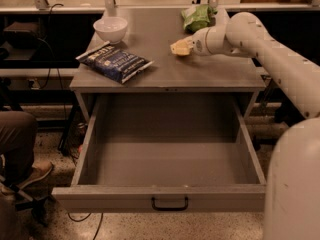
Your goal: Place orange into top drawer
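Note:
The top drawer (pixel 100 200) is pulled fully open below the grey tabletop; its front panel carries a small black handle (pixel 170 204) and nothing lies inside. My gripper (pixel 180 47) hovers low over the right back part of the tabletop, at the end of the white arm (pixel 260 44) that reaches in from the right. It sits just in front of a green wrinkly bag (pixel 199 16). No orange shows; it may be hidden by the gripper, the arm or the bag.
A white bowl (pixel 110 28) stands at the tabletop's back left. A dark blue snack bag (pixel 115 61) lies in front of it. A person's leg and shoe (pixel 22 149) are at the left of the drawer. My white base (pixel 295 184) fills the lower right.

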`<state>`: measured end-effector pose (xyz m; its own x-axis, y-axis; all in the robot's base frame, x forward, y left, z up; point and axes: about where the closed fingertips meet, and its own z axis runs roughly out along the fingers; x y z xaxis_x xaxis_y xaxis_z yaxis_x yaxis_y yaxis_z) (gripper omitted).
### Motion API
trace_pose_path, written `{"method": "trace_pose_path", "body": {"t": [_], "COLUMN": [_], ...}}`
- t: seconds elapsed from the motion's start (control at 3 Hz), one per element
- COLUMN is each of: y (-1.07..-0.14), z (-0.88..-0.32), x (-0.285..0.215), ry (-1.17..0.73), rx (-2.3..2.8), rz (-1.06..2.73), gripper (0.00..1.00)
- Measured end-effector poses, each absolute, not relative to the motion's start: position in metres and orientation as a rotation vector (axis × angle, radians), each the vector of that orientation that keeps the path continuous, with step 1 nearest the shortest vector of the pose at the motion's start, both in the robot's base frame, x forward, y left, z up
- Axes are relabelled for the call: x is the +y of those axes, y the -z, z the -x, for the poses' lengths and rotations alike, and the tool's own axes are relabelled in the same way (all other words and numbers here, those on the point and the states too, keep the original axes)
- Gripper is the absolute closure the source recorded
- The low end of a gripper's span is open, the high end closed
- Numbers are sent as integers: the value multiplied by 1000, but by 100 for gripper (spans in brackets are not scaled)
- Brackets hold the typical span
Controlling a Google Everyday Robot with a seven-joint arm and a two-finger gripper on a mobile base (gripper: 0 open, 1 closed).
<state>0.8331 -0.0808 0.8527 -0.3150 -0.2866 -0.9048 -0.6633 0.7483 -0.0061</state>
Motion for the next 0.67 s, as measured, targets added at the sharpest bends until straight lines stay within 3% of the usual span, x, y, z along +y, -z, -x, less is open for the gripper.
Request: {"method": "trace_pose_path", "body": {"t": [0.67], "y": [-917], "z": [-703], "x": [-187], "ry": [-266], "rx": [1885], "rz": [530], "gripper": [100]}}
